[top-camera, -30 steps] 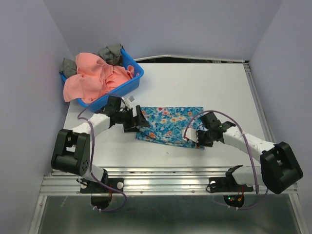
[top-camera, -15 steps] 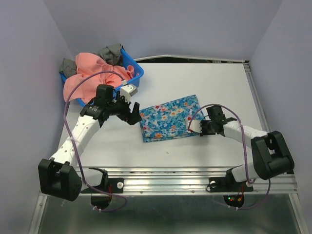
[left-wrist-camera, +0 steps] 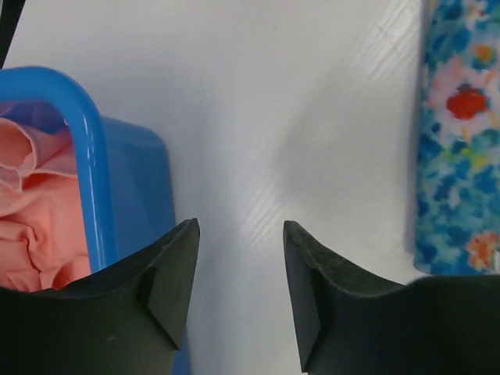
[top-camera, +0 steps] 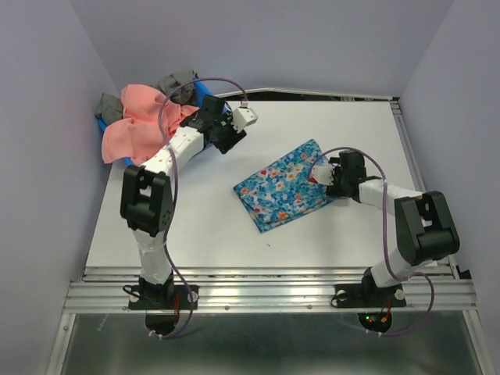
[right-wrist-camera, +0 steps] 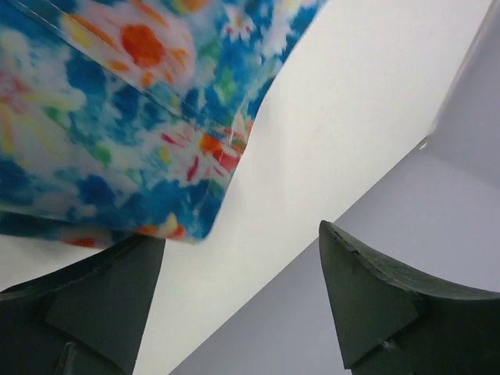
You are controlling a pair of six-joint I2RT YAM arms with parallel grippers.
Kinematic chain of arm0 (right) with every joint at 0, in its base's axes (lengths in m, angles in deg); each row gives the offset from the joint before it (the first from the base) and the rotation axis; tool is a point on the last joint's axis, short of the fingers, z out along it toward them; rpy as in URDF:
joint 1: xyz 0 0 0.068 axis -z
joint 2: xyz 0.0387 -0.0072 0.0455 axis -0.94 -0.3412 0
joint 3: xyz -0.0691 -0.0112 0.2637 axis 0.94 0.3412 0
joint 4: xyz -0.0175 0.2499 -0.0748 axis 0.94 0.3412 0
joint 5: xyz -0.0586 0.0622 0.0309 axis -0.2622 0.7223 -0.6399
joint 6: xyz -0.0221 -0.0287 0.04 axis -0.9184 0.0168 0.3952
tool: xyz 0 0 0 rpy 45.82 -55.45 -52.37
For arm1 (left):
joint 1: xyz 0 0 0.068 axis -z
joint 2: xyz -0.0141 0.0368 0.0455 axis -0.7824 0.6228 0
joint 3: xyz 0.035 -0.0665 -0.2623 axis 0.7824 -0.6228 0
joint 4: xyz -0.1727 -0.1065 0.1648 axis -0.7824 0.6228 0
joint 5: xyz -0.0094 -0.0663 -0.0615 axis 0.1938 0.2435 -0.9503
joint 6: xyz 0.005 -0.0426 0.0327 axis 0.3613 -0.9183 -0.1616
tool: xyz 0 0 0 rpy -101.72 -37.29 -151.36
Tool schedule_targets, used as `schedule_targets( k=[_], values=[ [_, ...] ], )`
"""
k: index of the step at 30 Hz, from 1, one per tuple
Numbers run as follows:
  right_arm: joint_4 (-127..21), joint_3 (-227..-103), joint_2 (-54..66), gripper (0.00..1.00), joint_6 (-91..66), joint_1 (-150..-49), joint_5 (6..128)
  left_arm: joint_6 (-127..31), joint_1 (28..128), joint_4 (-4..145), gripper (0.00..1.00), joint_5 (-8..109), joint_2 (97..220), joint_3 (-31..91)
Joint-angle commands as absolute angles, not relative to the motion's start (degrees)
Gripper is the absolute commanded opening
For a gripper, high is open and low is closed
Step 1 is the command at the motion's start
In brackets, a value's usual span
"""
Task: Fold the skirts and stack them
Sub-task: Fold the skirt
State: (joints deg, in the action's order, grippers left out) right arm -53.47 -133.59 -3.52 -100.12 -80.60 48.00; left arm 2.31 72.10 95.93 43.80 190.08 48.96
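The blue flowered skirt (top-camera: 285,187) lies folded and skewed on the white table (top-camera: 195,219). My right gripper (top-camera: 325,175) is at its right edge, open. In the right wrist view the skirt's corner (right-wrist-camera: 117,117) hangs over the left finger, and nothing is between the jaws of the right gripper (right-wrist-camera: 242,234). The salmon-pink skirt (top-camera: 141,125) is heaped in the blue basket (top-camera: 205,87). My left gripper (top-camera: 226,134) hovers over bare table beside the basket. In its wrist view the left gripper (left-wrist-camera: 238,226) is open and empty, with the basket rim (left-wrist-camera: 86,156) and pink cloth (left-wrist-camera: 31,226) to the left.
Grey cloths (top-camera: 178,82) lie on the basket's far side. The basket sits in the table's back left corner against the lilac walls. The flowered skirt's edge (left-wrist-camera: 461,156) is to the right of the left gripper. A metal rail (top-camera: 273,281) runs along the near edge.
My right gripper has opened and let go of the flowered skirt, which has turned and slid right. My left arm has swung from the skirt's left edge back toward the basket, its jaws narrowing.
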Motion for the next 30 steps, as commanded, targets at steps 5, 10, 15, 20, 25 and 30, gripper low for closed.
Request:
schedule_targets(
  k=[5, 10, 15, 20, 25, 30],
  values=[
    [-23.2, -148.7, -0.8, 0.94, -68.1, -80.4, 38.7, 13.7, 73.5, 99.9, 0.50, 51.1, 203.6, 61.3],
    [-11.1, -152.8, -2.2, 0.96, -51.4, -80.4, 43.7, 17.3, 74.9, 100.0, 0.50, 46.5, 201.7, 55.1],
    [-1.0, -158.1, -5.3, 0.97, -36.4, -78.7, 56.6, 19.7, 77.1, 100.4, 0.49, 42.4, 195.3, 43.6],
    [-1.1, -160.4, -9.0, 1.00, -32.8, -72.5, 61.1, 20.2, 79.7, 100.6, 0.48, 40.4, 190.0, 33.7],
    [-1.1, -164.1, -18.8, 0.98, -30.3, -66.9, 70.3, 17.4, 81.5, 99.9, 0.46, 35.6, 183.7, 25.0],
    [-3.7, -169.0, -24.9, 0.96, -29.0, -66.2, 82.8, 14.8, 85.9, 99.0, 0.47, 31.6, 175.5, 19.1]
  ],
)
